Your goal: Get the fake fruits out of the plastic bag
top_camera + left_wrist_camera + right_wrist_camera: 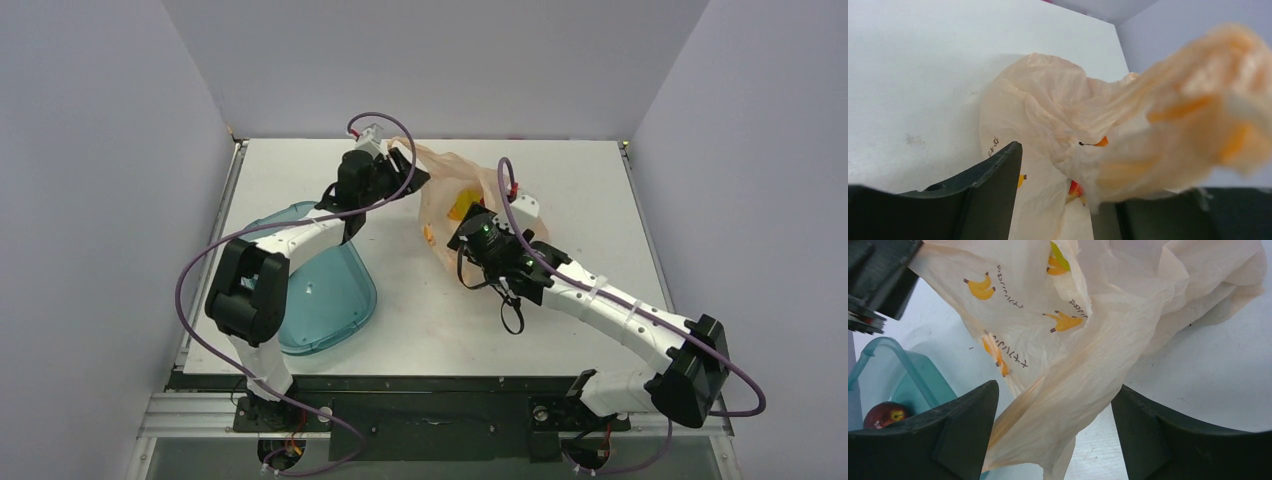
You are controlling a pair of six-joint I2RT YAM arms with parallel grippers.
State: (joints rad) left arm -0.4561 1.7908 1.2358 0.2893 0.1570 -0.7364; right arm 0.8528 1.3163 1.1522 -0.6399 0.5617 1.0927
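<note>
— Any lettering to read?
— Only on the plastic bag (1148,305): short lines of dark print (1010,288) beside yellow banana marks (981,287), turned sideways, too small to make out.

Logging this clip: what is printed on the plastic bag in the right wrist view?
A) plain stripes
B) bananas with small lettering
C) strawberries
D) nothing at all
B: the plastic bag carries small yellow-orange banana prints, with dark lettering beside them.
</note>
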